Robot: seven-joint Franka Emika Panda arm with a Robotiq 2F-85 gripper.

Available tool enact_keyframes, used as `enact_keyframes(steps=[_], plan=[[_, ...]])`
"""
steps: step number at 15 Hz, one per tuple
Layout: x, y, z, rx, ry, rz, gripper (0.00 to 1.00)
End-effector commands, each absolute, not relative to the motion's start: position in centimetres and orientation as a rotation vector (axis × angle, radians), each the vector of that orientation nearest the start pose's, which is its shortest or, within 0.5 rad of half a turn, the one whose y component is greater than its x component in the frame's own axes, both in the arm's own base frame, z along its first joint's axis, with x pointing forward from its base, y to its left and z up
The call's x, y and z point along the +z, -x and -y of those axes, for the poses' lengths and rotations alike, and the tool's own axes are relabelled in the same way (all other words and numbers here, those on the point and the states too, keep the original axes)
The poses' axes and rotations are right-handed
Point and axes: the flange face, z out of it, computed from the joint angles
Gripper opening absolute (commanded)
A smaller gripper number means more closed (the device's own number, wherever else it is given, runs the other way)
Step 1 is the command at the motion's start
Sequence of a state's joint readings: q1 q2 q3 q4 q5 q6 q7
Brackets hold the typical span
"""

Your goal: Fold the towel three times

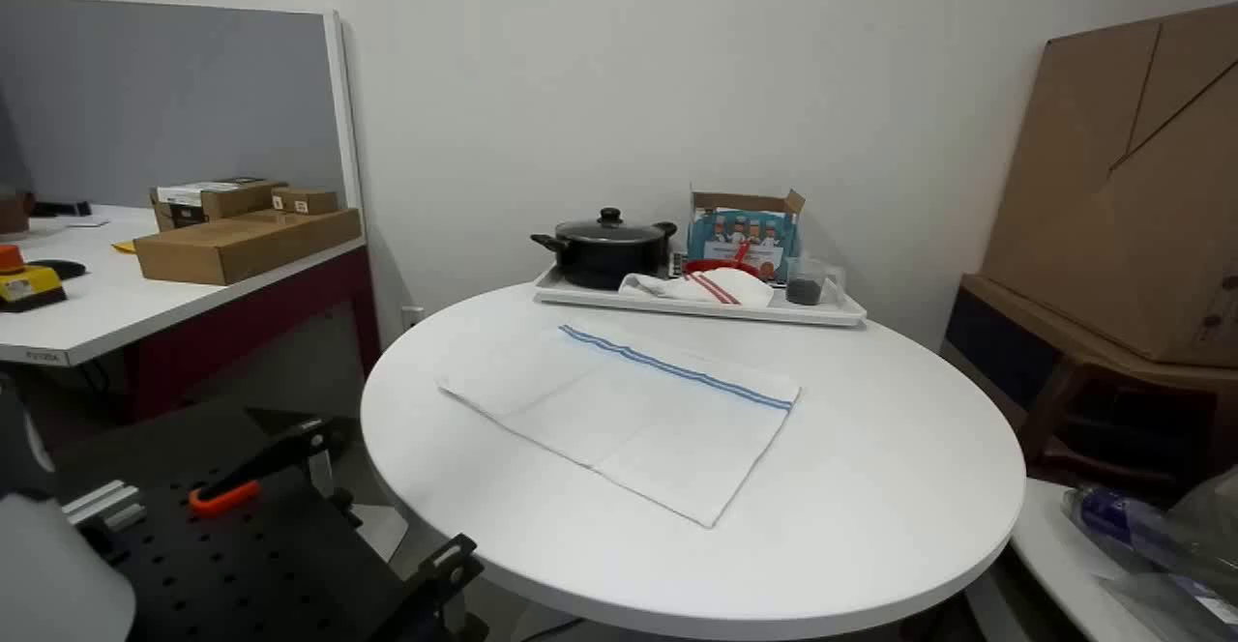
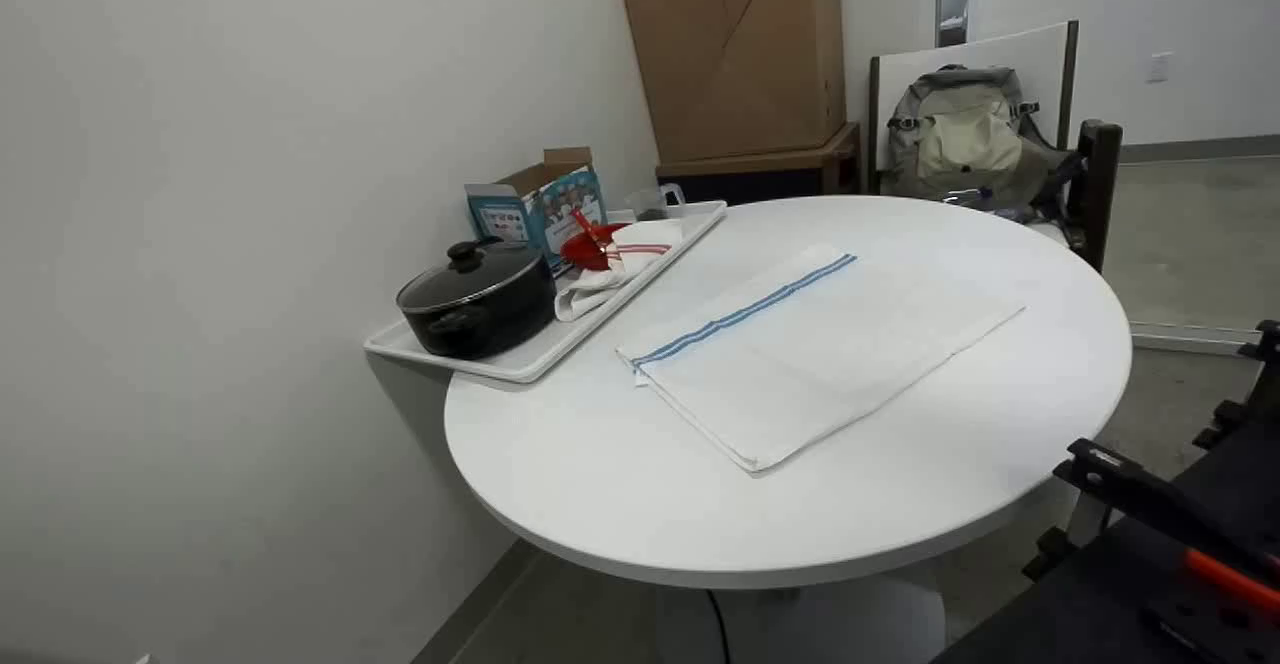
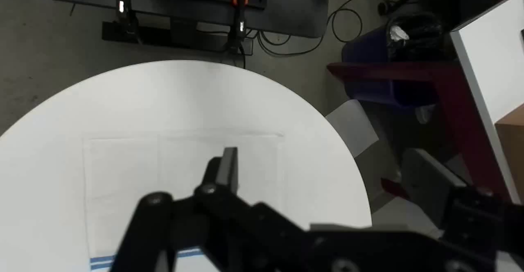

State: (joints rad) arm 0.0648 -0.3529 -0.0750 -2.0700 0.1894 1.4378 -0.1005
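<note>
White is your towel, lying flat on the round table. If you read this table as a clock in an exterior view, the towel's corners point toward ten, eleven, one and six o'clock, and its blue stripes run from eleven to one. At twelve sits the tray, with the pot between eleven and twelve. In the wrist view your gripper is released: its fingers stand wide apart, one in front of the towel.

The towel is free overhead; a tray blocks one side.
</note>
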Motion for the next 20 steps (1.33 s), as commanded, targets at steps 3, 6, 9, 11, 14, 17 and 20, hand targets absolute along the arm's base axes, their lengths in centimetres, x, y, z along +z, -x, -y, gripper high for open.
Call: enact_keyframes(steps=[3, 6, 9, 11, 14, 17, 20], plan=[[56.0, -41.8, -1.0, 0.345, 2.883, 0.137, 1.00], [56.4, -42.6, -0.2, 0.205, 2.934, 0.107, 1.00], [56.6, -43.6, 0.8, 0.028, 3.008, 0.080, 1.00], [56.2, -44.2, 1.7, -0.050, 3.042, 0.051, 1.00], [54.8, -44.6, 3.5, -0.063, 3.060, -0.009, 1.00], [53.1, -44.5, 5.8, -0.046, 3.071, -0.079, 1.00], [51.4, -44.5, 7.9, -0.048, 3.104, -0.140, 1.00]])
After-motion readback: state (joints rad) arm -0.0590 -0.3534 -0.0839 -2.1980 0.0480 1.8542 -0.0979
